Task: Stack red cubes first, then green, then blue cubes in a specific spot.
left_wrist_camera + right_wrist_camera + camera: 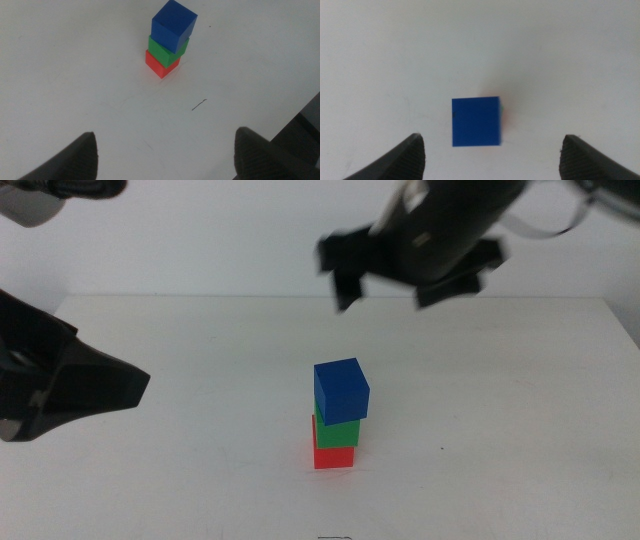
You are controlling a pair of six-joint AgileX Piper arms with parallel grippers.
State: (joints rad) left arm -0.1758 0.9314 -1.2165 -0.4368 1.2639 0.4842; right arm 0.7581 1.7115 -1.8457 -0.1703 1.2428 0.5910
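Note:
A stack of three cubes stands on the white table (200,480) near the middle. The red cube (333,457) is at the bottom, the green cube (338,431) is on it, and the blue cube (341,390) is on top, turned a little and overhanging. My right gripper (400,280) hangs open and empty well above the stack, apart from it. In the right wrist view the blue cube (476,121) lies straight below, between the open jaws (492,150). My left gripper (130,385) waits open at the left; its view shows the blue (172,25), green (167,52) and red (157,67) cubes.
A small dark scratch (200,104) marks the tabletop near the stack. The table's back edge (300,297) meets a white wall. In the left wrist view the table's edge (300,117) shows with dark floor beyond.

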